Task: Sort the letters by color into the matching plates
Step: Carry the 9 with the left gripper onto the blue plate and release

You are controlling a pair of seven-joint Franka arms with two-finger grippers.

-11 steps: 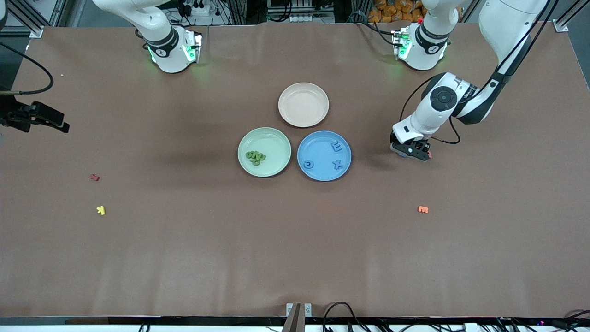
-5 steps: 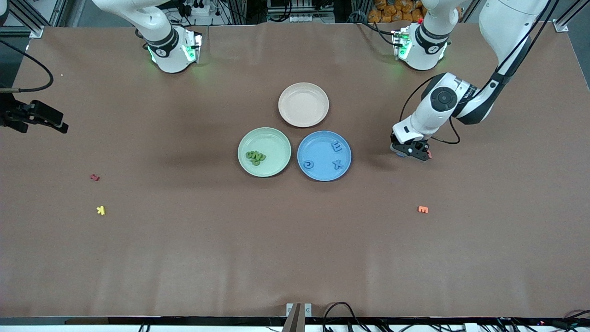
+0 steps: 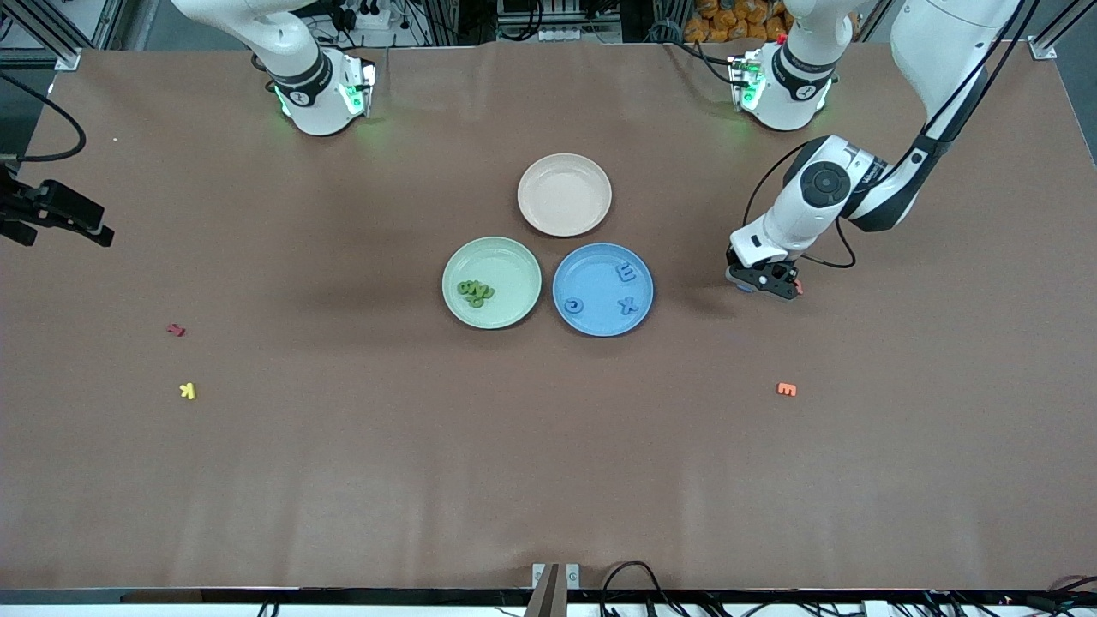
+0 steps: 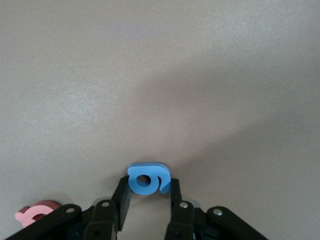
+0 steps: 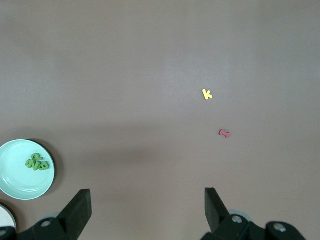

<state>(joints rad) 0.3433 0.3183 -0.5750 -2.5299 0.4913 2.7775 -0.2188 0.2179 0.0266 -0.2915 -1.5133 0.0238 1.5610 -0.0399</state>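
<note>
From the front, the green plate [image 3: 491, 282] has a little pile of green letters [image 3: 476, 292] in it. The blue plate [image 3: 602, 289] sits just beside it and has three blue letters [image 3: 628, 272] in it. The left gripper [image 3: 763, 283] is down at the table, near the blue plate, toward the left arm's end. The right gripper [image 3: 51, 214] waits high up at the right arm's end of the table. A yellow letter [image 3: 188, 391], a red letter [image 3: 176, 329] and an orange letter [image 3: 786, 389] lie on the table, well apart from the plates.

In the left wrist view, the left gripper [image 4: 148, 197] squeezes the last blue letter [image 4: 148, 179] between its two fingers [image 4: 121, 196]. The letter looks like it is sitting on the table. A pink letter [image 4: 36, 215] lies just beside the gripper.

In the right wrist view, the right gripper [image 5: 148, 207] has its fingers spread wide and holds nothing.

I think this is the grab step. Next, the arm should lift the blue letter, carry it over the blue plate and let go.
</note>
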